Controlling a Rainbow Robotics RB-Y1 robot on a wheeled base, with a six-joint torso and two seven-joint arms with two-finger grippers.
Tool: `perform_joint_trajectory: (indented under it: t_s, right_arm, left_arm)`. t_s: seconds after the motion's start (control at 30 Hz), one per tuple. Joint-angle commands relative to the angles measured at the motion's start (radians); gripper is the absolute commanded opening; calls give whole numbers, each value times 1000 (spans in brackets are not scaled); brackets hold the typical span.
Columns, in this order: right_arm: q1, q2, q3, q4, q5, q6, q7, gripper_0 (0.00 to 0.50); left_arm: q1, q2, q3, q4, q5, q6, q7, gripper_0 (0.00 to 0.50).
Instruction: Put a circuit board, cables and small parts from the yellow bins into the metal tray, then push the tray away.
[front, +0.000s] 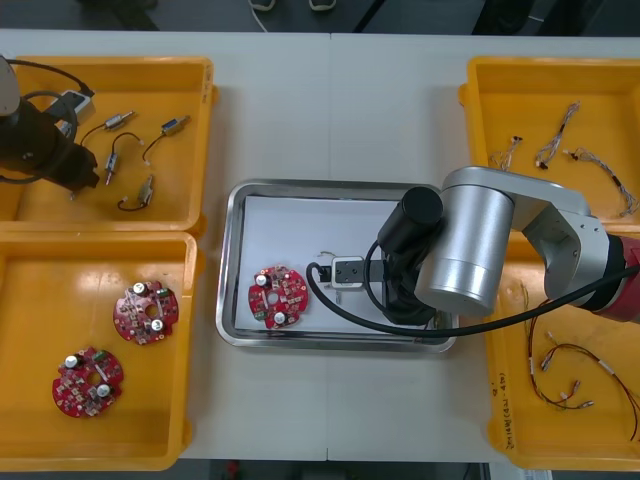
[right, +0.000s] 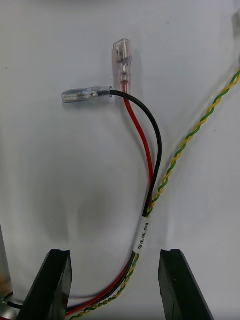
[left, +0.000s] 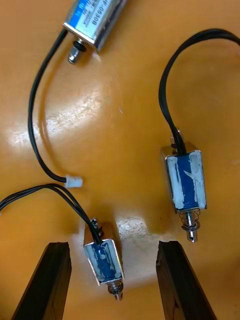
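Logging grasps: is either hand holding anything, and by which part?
Nothing is held. The right hand is open in the tray over a loose cable; the left hand is open over a small metal part.

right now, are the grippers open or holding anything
left gripper: jaws open, a small metal part between them in a yellow bin
right gripper: jaws open, a cable lying between them in the metal tray

Shiny metal tray (front: 229, 272), glossy plastic bins (front: 60, 300)

Electronics assembly workshop, indicated by yellow bins (front: 150, 425) of circuit boards (front: 146, 313), cables (front: 570, 375) and small metal parts (front: 174, 126) set left and right of a metal tray (front: 300, 225) on a light table (front: 330, 110).
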Motion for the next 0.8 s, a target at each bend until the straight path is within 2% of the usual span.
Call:
perform_joint_trajectory:
  t_s: [0.03,0.23,0.47,0.63,0.67,0.73,0.8]
  right_arm:
    - [-33,8,-29,-29,-12,11,-9,500]
    - [-35,14,-84,-65,-17,85,-9,500]
    - [-35,36,-217,-134,-83,272,-12,500]
    - [-35,64,-348,-165,-136,446,-21,500]
    - [-33,67,-361,-168,-143,466,-23,500]
    - [-35,77,-427,-176,-167,543,-26,500]
    - [-33,83,-486,-190,-184,543,-30,500]
  left_arm:
    - [-43,-6,-28,-3,-11,-13,-2,500]
    - [-32,-6,-39,-2,-12,-26,0,500]
    - [-17,-6,-41,0,-9,-40,0,500]
    - [-6,-6,-39,0,-8,-47,-5,500]
    - [-3,-6,-41,-2,-8,-49,-6,488]
    - [6,-5,-41,-2,-6,-60,-11,391]
    - [12,-5,-41,-2,-3,-64,-16,346]
